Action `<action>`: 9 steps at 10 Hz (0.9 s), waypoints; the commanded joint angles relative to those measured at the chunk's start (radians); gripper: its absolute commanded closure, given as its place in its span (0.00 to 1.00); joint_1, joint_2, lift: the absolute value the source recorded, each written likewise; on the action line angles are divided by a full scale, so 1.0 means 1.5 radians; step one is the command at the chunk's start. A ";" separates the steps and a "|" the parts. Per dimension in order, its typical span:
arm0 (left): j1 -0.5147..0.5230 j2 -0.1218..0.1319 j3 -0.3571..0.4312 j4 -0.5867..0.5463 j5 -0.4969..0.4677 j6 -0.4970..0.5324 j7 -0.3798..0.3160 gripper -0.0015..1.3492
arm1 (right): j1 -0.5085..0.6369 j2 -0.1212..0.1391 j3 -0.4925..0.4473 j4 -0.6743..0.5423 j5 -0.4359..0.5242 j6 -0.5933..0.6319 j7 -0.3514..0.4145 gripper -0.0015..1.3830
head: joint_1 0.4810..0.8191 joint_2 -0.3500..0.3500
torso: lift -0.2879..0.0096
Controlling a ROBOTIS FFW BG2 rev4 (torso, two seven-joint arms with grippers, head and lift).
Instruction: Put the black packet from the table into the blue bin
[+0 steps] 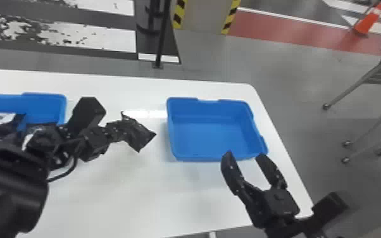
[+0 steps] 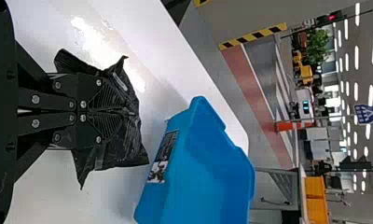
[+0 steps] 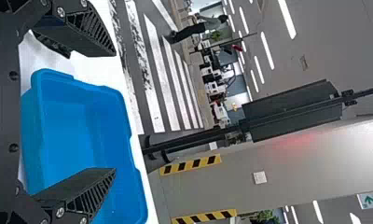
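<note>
At nine o'clock from the blue bin (image 1: 212,134), the left gripper (image 2: 112,112) pinches the black packet (image 1: 138,134); the right gripper (image 1: 244,154) stands wide. Carried low, floppy corners might snag the rim (image 1: 170,129).

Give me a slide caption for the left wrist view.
The left gripper holds the black packet above the table, beside the blue bin.

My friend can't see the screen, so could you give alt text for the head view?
The robot's left arm pinches a crumpled black packet over a white table, left of a blue bin; the right arm is near that bin, jaws apart. A second bin stands far left.
</note>
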State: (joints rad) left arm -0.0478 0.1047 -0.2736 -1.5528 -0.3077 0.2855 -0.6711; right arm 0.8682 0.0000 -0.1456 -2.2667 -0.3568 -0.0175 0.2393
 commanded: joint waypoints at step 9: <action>0.133 -0.009 0.388 -0.227 -0.066 0.125 -0.011 0.67 | -0.005 0.001 0.000 -0.003 -0.003 0.000 0.000 0.10 | 0.63 0.67 | 0.60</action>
State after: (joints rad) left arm 0.1522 0.0999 0.2971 -1.8935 -0.4153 0.4758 -0.6871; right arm 0.8615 0.0000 -0.1454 -2.2711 -0.3609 -0.0175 0.2393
